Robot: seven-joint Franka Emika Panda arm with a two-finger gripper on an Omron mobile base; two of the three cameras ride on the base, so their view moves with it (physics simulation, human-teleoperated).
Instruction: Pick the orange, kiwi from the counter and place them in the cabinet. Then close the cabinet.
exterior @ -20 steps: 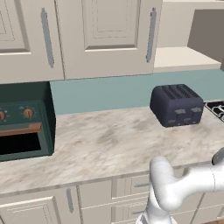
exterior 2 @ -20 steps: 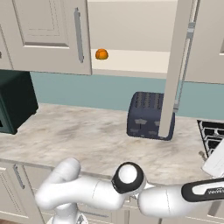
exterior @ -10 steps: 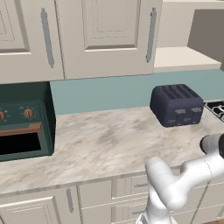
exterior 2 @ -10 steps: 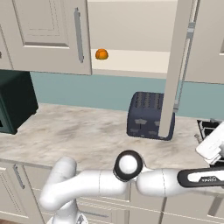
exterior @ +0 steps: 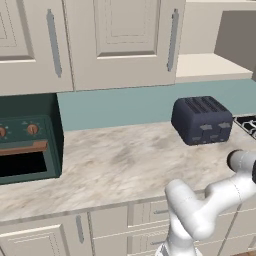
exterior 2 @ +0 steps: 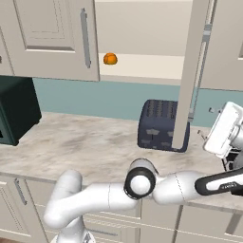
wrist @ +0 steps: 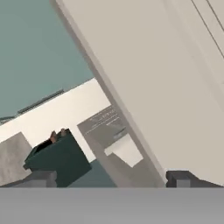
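Note:
The orange (exterior 2: 110, 58) lies on the pale shelf (exterior 2: 147, 66) of the open cabinet, at its left end. One cabinet door (exterior 2: 191, 71) stands swung out, edge-on in front of the toaster. My gripper (exterior 2: 207, 122) hovers just right of that door above the counter (exterior 2: 90, 142), pointing left, open and holding nothing. In the hand view the fingertips (wrist: 43, 177) stand wide apart, with the door panel (wrist: 166, 78) close on the right. The kiwi is out of view.
A dark blue toaster (exterior 2: 159, 126) (exterior: 202, 120) stands at the back of the counter under the shelf. A dark green toaster oven (exterior: 27, 145) (exterior 2: 14, 109) sits at the left. A stove edge (exterior: 247, 122) shows at the far right.
The hand has risen along the right side, from counter height to beside the open door. The elbow has risen slightly. The jaws stayed wide.

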